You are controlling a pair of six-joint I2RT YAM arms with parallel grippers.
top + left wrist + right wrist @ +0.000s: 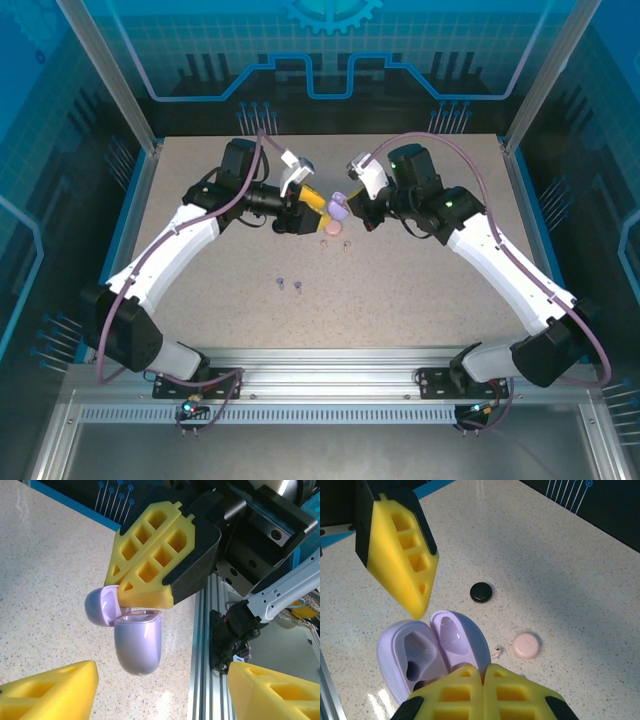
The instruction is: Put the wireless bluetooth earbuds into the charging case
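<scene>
Open case (338, 208) is up off the surface (420, 290), mid-table, in right claw (482, 680). Left claw (318, 205) is just left of it, not touching. On surface below: shut case (331, 230) w/ two earbuds (345, 247) just beside it, on near side. 2nd shut case (481, 592) lies beyond those, seen from right wrist. Two more earbuds (299, 288) lie side by side nearer the bases, left of centre, well apart from cases.

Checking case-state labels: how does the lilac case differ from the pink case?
The lilac case is open with its lid swung back; the pink case is closed. The lilac case is gripped by the right gripper, while the pink case lies flat on the table, untouched. The lilac case shows its hollow inside; the pink case shows just its top. Both are smooth, rounded pastel shells.
</scene>
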